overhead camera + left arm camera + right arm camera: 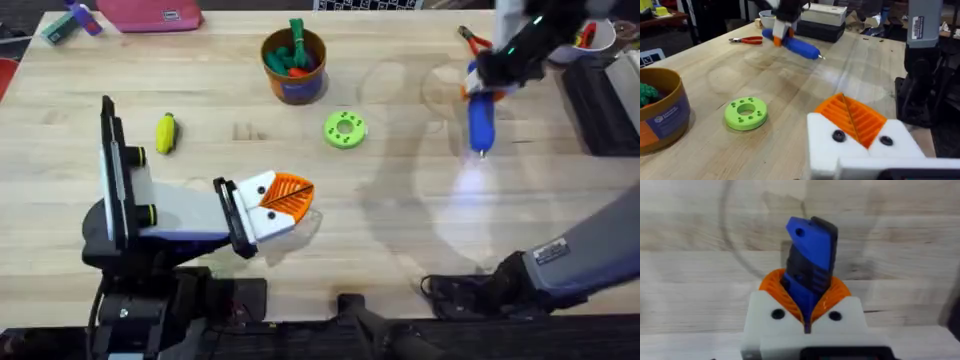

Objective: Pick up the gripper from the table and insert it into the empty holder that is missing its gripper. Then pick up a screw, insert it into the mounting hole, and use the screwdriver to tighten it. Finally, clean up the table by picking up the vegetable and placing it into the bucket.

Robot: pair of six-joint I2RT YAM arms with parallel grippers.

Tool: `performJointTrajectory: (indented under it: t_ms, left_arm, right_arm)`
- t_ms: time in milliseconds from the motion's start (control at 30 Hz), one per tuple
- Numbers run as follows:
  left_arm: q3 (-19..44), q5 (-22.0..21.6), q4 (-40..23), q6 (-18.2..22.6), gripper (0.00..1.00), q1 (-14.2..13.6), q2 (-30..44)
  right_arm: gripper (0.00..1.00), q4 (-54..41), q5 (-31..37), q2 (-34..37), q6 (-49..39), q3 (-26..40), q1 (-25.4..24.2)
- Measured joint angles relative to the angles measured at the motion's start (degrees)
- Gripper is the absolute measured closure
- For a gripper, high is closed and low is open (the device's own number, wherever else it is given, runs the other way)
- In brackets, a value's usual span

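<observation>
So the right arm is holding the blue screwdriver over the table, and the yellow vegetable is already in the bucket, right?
Not quite. The right gripper does hold the blue screwdriver above the table, but the overhead view shows the yellow vegetable lying on the table, apart from the bucket.

Pale wood-grain counter (400,240), smooth with a soft sheen; the blue screwdriver (481,118) looks glossy plastic, the gripper's pads (832,291) ribbed orange.
</observation>
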Motion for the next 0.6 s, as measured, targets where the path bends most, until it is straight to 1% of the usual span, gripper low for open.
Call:
performJointTrajectory:
  t_ms: [200, 300, 433, 600]
  left_arm:
    - [0.0, 0.0, 0.0, 0.0, 0.995, 0.0, 0.0]
    - [0.0, 0.0, 0.0, 0.0, 0.995, 0.0, 0.0]
    - [0.0, 0.0, 0.0, 0.0, 0.995, 0.0, 0.0]
    - [0.0, 0.0, 0.0, 0.0, 0.995, 0.0, 0.0]
  right_arm:
    - [0.979, 0.4, -0.6, -12.4, 4.2, 5.5, 0.5]
    - [0.979, 1.8, -1.4, -18.9, 5.6, 6.5, 1.6]
    - [0.979, 3.5, -2.2, -26.9, 8.2, 6.6, 4.3]
    - [0.979, 5.4, -2.6, -34.2, 10.7, 6.6, 8.8]
